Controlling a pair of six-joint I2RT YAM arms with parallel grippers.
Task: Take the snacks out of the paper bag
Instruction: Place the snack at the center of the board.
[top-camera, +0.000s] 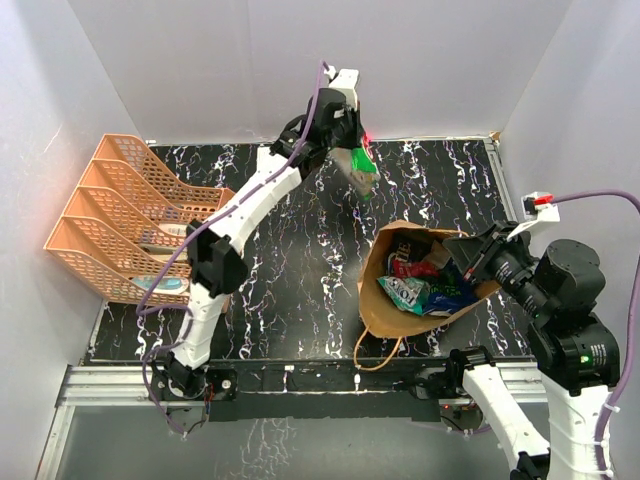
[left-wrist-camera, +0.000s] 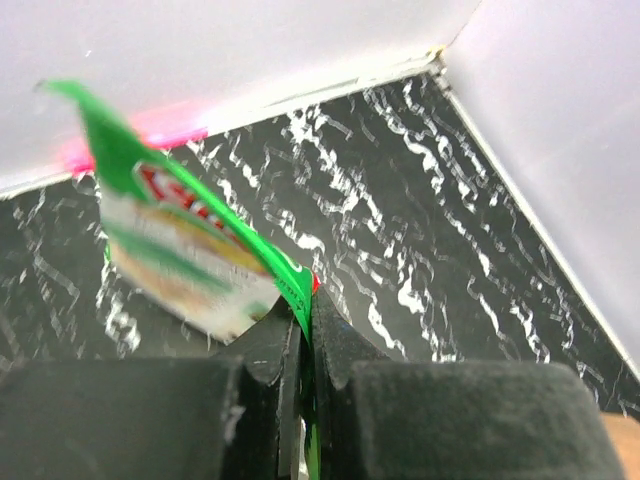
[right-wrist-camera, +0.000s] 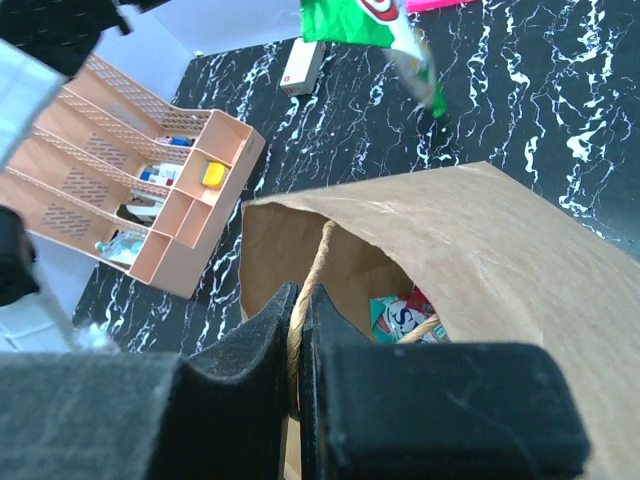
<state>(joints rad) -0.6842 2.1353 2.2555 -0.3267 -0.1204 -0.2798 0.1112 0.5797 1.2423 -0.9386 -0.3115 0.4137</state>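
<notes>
The brown paper bag (top-camera: 385, 300) stands upright at the right of the table, mouth open, with a teal-white pouch (top-camera: 405, 293), dark blue packets (top-camera: 450, 298) and a red packet inside. My right gripper (right-wrist-camera: 302, 300) is shut on the bag's twisted paper handle (right-wrist-camera: 318, 262) and holds the mouth (right-wrist-camera: 330, 260) up. My left gripper (left-wrist-camera: 306, 300) is shut on the green chip bag (left-wrist-camera: 185, 250), holding it in the air over the far middle of the table (top-camera: 362, 170). The chip bag also shows in the right wrist view (right-wrist-camera: 385, 30).
An orange mesh organiser (top-camera: 125, 215) with small items stands at the left; it shows in the right wrist view (right-wrist-camera: 150, 180). A small white box (right-wrist-camera: 302, 67) lies near the back wall. White walls close in the table at the back and right.
</notes>
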